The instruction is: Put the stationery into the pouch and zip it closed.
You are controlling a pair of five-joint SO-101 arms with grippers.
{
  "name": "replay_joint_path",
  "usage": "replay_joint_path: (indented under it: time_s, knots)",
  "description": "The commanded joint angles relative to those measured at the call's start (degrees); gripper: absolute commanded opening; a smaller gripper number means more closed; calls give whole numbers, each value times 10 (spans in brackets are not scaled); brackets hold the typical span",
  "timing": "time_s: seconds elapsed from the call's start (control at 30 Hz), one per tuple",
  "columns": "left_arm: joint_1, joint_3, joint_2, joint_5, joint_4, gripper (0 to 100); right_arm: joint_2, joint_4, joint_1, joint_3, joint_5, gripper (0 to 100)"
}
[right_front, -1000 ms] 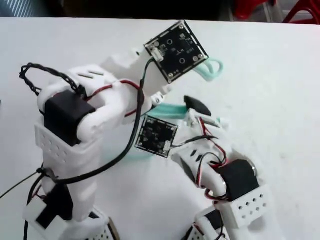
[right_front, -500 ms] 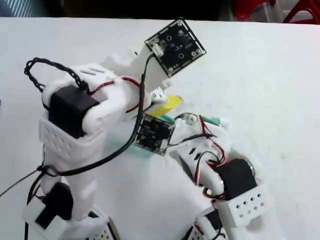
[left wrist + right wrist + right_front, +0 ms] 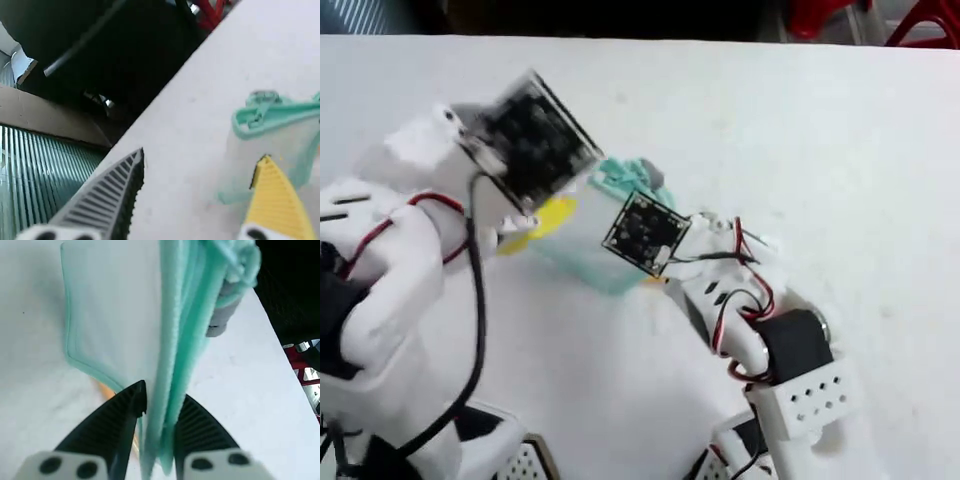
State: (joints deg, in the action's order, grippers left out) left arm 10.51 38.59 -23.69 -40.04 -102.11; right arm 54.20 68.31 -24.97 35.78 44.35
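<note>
White table (image 3: 840,150) carries both your arms. The translucent pouch (image 3: 110,315) with teal edging lies directly ahead of your right gripper (image 3: 160,407). Its two black fingers are pinched onto the teal zip edge, with the band clamped between them. Your left gripper (image 3: 202,156) is spread wide, one black finger and one yellow finger (image 3: 274,200), nothing held. The pouch sits just past the yellow finger; contact not discernible. Grey zip pull (image 3: 222,315) sits along the zip edge, away from your right gripper. Orange sliver (image 3: 102,387) under the pouch beside that gripper; identity unclear.
</note>
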Motion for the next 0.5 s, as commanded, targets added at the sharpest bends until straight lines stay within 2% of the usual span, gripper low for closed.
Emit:
replay_joint_path:
  time_s: [0.0, 0.13, 0.3, 0.4, 0.47]
  knots:
    - [-31, -241, -117, -96, 33, 332, -3, -10, 0, -8, -6, 17]
    - [-35, -454, -274, -157, 110, 342, -3, -8, 0, -7, -6, 17]
    - [-61, -715, -453, -156, 300, 379, -1, 34, -43, -10, 27, 17]
    - [-51, -840, -519, -148, 367, 381, 1, 45, -70, -11, 52, 17]
    - [-38, -901, -556, -115, 398, 381, -2, 44, -73, -11, 55, 17]
